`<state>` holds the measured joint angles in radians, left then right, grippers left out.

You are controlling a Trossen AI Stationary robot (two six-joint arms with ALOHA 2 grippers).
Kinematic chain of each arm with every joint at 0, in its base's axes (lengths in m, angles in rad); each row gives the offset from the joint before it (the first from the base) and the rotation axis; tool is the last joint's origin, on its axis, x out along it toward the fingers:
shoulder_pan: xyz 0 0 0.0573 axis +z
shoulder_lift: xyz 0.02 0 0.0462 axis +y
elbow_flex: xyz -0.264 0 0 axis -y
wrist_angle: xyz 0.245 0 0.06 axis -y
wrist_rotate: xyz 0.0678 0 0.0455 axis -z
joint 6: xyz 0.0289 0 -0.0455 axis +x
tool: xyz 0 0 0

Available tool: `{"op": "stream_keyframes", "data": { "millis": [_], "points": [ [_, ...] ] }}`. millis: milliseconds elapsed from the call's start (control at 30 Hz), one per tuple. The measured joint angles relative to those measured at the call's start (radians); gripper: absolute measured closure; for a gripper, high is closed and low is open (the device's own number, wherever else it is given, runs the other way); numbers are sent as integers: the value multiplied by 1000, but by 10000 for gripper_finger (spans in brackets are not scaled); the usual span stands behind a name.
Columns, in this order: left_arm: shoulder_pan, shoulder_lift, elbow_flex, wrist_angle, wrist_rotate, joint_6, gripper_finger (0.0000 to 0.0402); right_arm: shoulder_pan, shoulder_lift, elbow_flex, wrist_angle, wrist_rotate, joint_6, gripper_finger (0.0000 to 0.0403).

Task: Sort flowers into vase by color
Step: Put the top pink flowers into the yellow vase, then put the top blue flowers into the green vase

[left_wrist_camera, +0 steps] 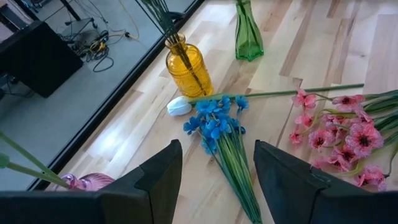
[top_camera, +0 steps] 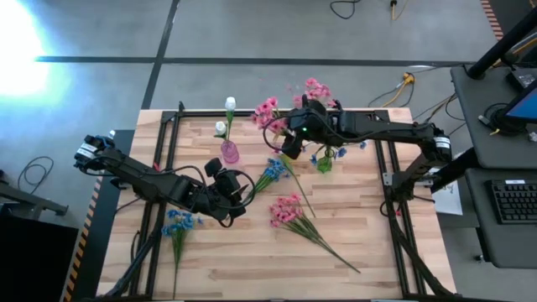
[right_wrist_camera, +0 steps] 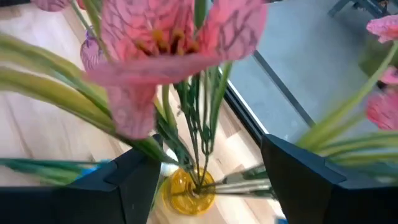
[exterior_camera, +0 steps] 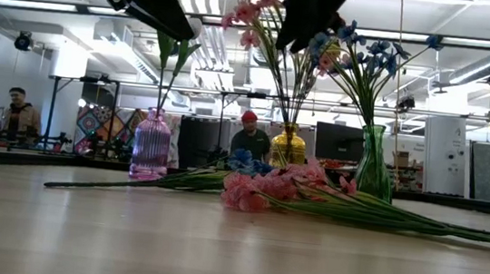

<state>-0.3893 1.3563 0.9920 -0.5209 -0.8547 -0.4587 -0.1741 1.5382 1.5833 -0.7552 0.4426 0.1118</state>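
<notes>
Hovering wide over the yellow vase point(right_wrist_camera: 188, 190) of pink flowers point(top_camera: 268, 111), the right tool point(top_camera: 291, 144) grips nothing. The left tool point(left_wrist_camera: 216, 180) hangs wide above a blue spray point(left_wrist_camera: 214, 122) on the worktop point(top_camera: 369, 243).

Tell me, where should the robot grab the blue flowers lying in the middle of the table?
Probably the green stem, just behind the blossoms of the blue flowers, coming straight down from above. The bunch lies flat on the table, and the stems are thin enough to fit between the fingers of the open left gripper above them. The petals would likely crush.
</notes>
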Motion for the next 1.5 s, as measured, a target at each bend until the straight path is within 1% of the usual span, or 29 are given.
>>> {"op": "stream_keyframes", "data": {
  "millis": [133,300,400,500,667,733,933,1067,1133,1267,1367,1500],
  "points": [
    [0,0,0,-3,0,-3,217,18,-39,0,-21,-2,7,133],
    [0,0,0,-4,10,-45,217,44,-88,0,-36,-2,12,136],
    [0,0,0,-4,46,-71,217,62,-119,0,-35,-2,12,138],
    [0,0,0,-4,112,-87,217,86,-148,0,-36,-2,12,136],
    [0,0,0,-5,285,-117,217,139,-207,0,-61,-2,22,138],
    [0,0,0,-8,338,-125,217,168,-229,0,-71,-1,23,141],
    [-1,0,0,-26,430,-134,217,276,-279,0,-80,-8,36,149],
    [-1,0,0,-33,502,-182,217,358,-290,1,-96,-9,35,152],
    [-1,4,0,-38,497,-199,217,399,-291,1,-114,-9,35,152],
    [-1,41,0,-31,442,-186,217,473,-289,1,-141,-9,49,154],
    [-2,91,0,-29,402,-152,217,518,-287,1,-162,-9,66,154],
    [-2,167,0,-20,348,-152,217,565,-288,1,-214,-8,97,152]
  ]
}}
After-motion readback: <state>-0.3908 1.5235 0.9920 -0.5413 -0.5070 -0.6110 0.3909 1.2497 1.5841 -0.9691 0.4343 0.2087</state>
